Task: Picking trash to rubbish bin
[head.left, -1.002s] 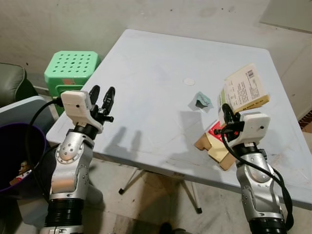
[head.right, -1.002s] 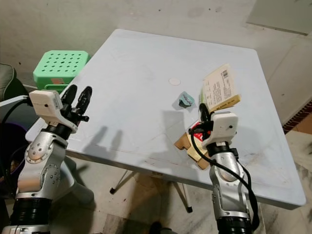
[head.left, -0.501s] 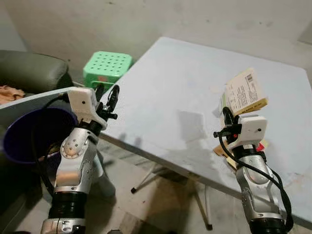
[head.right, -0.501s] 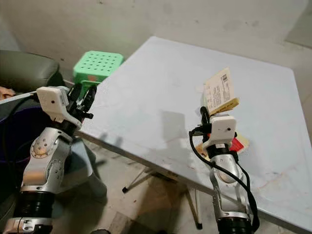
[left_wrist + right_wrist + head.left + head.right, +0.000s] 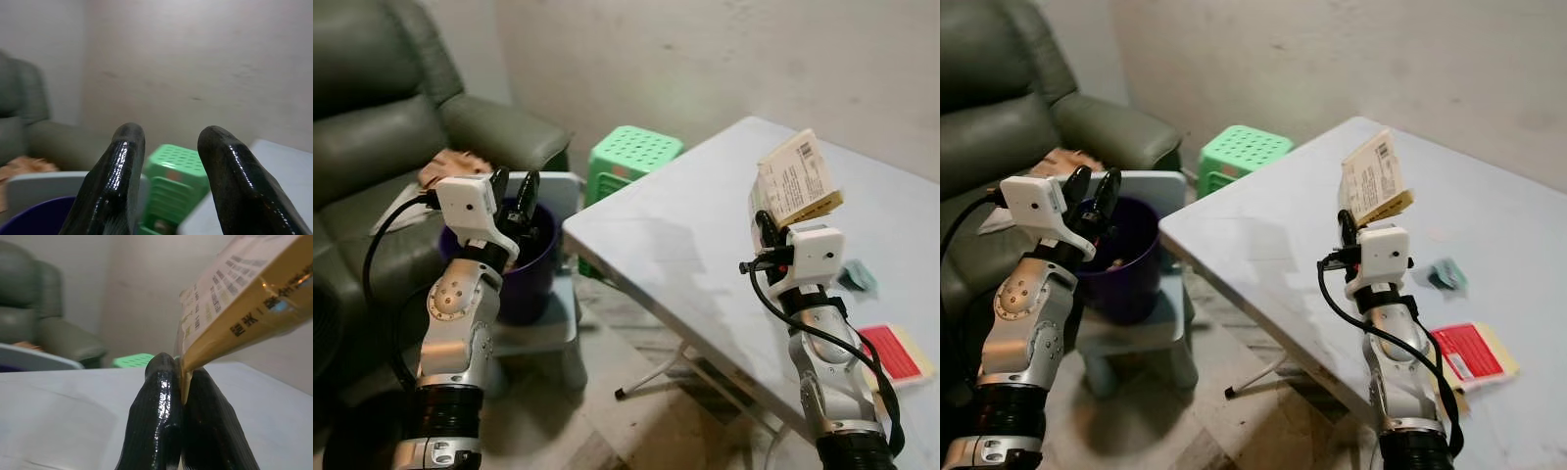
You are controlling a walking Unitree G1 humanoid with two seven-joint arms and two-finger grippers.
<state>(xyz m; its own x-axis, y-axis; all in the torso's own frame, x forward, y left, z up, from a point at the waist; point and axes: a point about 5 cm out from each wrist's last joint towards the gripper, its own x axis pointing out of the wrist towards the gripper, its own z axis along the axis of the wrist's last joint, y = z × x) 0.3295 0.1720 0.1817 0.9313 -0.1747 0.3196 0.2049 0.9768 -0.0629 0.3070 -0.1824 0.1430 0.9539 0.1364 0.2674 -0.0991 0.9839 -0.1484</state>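
My right gripper [image 5: 765, 229] is shut on a cream carton with a barcode [image 5: 795, 179], held upright above the pale table [image 5: 705, 245]; the right wrist view shows the carton [image 5: 244, 293] pinched between the fingers [image 5: 161, 396]. My left gripper [image 5: 513, 189] is open and empty, raised beside the purple rubbish bin [image 5: 524, 257], and its two fingers [image 5: 122, 171] stand apart in the left wrist view. On the table's right lie a small teal scrap [image 5: 858, 277] and a red and yellow packet [image 5: 897, 352].
A green plastic stool [image 5: 631, 157] stands behind the table's corner. A dark green armchair [image 5: 401, 117] sits at left, with the bin on a grey low stand [image 5: 548, 333] in front of it. Bare floor lies under the table.
The camera has turned left: the armchair and bin now sit in view and the table has slid right. Both grippers have shifted and risen slightly, and the carton stays gripped.
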